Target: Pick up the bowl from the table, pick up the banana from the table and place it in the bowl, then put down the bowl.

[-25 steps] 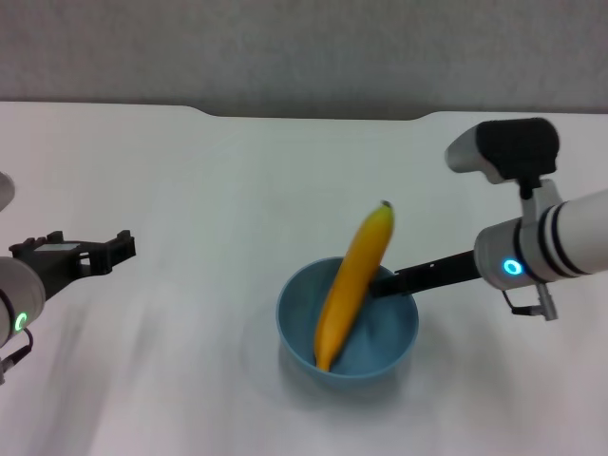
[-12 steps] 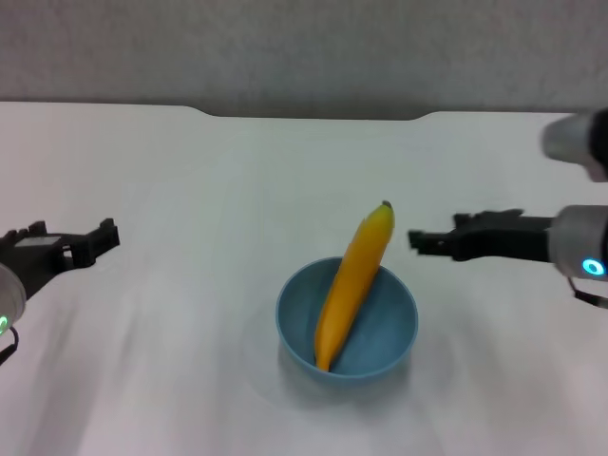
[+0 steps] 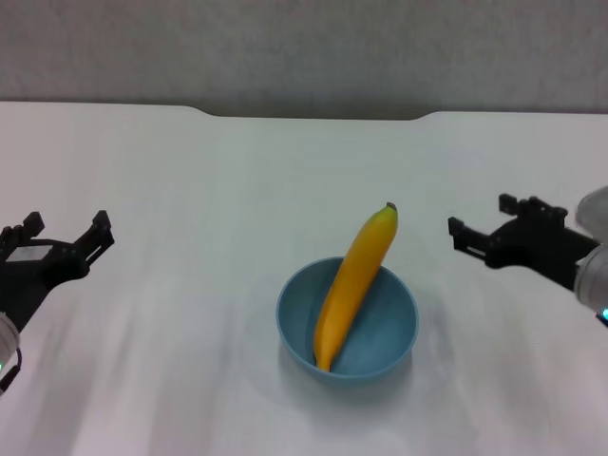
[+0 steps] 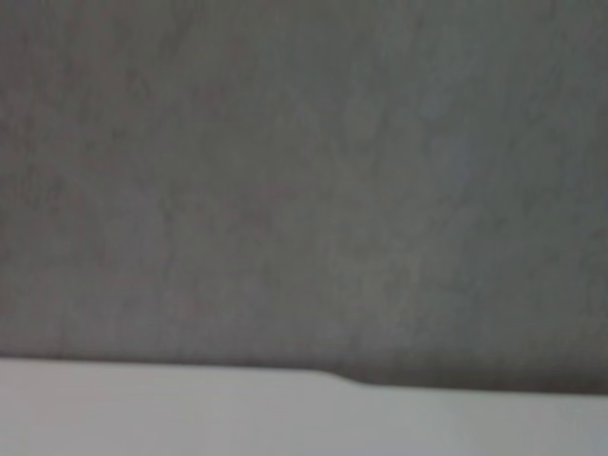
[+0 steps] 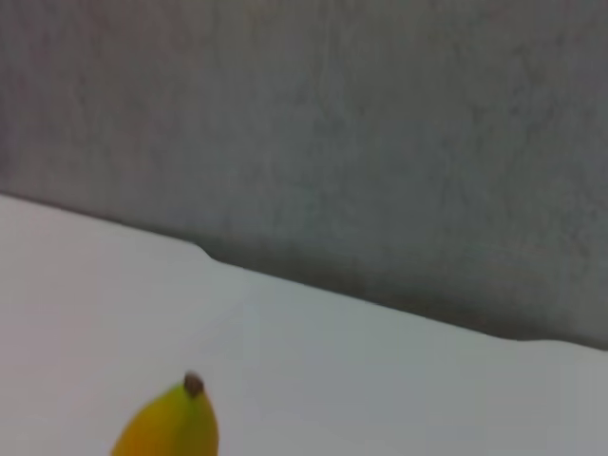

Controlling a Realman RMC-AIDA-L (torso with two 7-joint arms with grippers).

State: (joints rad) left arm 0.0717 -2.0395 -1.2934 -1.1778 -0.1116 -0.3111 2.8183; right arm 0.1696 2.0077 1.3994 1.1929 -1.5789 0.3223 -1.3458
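Note:
The light-blue bowl (image 3: 348,328) stands on the white table (image 3: 237,190) in the front middle. The yellow-orange banana (image 3: 355,281) leans in it, its lower end on the bowl's floor and its dark stem tip sticking up over the far rim; its tip also shows in the right wrist view (image 5: 171,423). My right gripper (image 3: 480,228) is open and empty, well to the right of the bowl. My left gripper (image 3: 59,231) is open and empty at the far left, clear of the bowl.
The table's dark notched far edge (image 3: 313,115) runs along the back, with a grey wall behind it (image 5: 380,142). The left wrist view shows only that wall and a strip of table (image 4: 190,408).
My right gripper has let go of the bowl's rim and drawn back to the right, away from the bowl. My left gripper has risen a little. Bowl and banana have stayed put.

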